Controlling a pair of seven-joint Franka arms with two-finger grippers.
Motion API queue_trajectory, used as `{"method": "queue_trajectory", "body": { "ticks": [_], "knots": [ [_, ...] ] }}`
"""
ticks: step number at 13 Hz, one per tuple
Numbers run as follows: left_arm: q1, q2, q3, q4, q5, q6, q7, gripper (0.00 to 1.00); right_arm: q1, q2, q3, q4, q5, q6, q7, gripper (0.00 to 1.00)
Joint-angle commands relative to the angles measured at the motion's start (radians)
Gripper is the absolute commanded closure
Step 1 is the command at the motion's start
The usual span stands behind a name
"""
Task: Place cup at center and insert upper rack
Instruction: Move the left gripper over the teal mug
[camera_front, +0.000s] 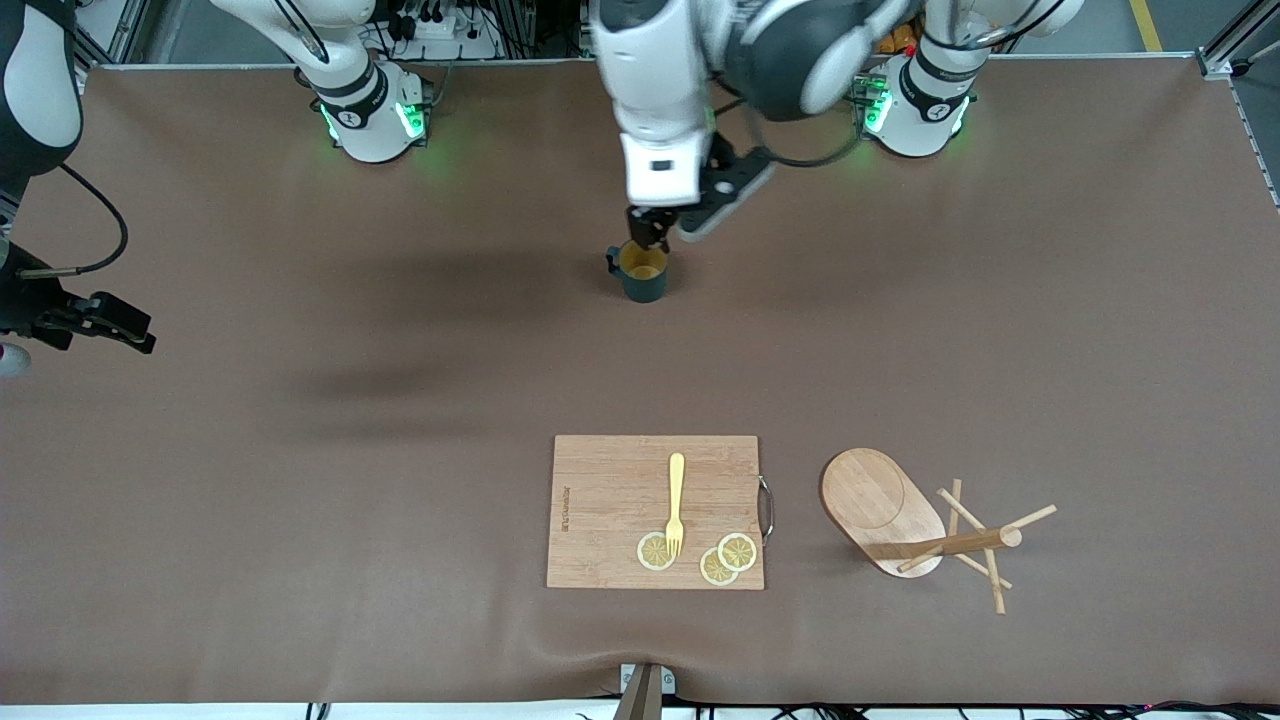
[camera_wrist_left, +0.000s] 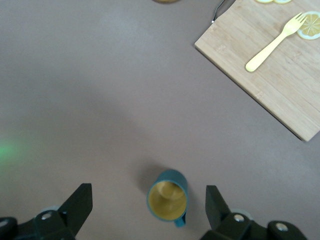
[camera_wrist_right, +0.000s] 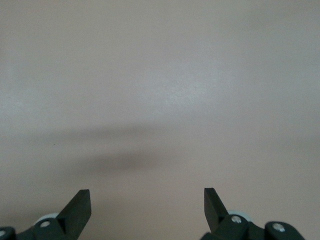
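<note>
The small dark teal ribbed cup (camera_front: 642, 273) with a mustard-yellow inside and a thin loop handle stands upright on the brown table (camera_front: 300, 480), in the middle of its length and on the robots' side of the midline. It is farther from the front camera than the rectangular wooden cutting board (camera_front: 610, 500).

The left gripper (camera_front: 650, 232) hangs directly over the cup. In the left wrist view its two dark fingers (camera_wrist_left: 80, 205) stand wide apart, one on each side of the cup (camera_wrist_left: 168, 201), with clear table between each finger and the cup wall; nothing is held. The right gripper (camera_front: 115, 330) waits at the right arm's end of the table, jaws likewise spread and empty over bare surface, as the right wrist view shows.

The light wooden mug tree (camera_front: 905, 525), with its oval flat base, round post and thin crossing pegs, lies tipped on its side near the front camera, beside the cutting board toward the left arm's end. A yellow fork (camera_front: 676, 500) and three lemon slices (camera_front: 656, 551) rest on the board.

The step in hand appears to be the cup placement, with the gripper still high above the cup at or near the centre. If the cup counts as placed, the next move calls for grasping the toppled mug tree, which probably must be righted onto its base first.
</note>
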Motion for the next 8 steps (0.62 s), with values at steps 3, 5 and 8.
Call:
{"method": "queue_trajectory", "body": {
  "ticks": [3,5,8],
  "knots": [
    [-0.185,0.186,0.010,0.140,0.175,-0.118,-0.216,0.00,-0.024,-0.017,0.021,-0.013,-0.003,-0.008,-0.004,0.00],
    [-0.243,0.245,0.018,0.148,0.251,-0.118,-0.302,0.00,-0.023,-0.016,0.023,-0.013,-0.003,-0.010,-0.004,0.00],
    [-0.366,0.350,0.088,0.205,0.287,-0.118,-0.423,0.00,-0.018,-0.014,0.023,-0.013,-0.003,-0.017,0.002,0.00]
  ]
}}
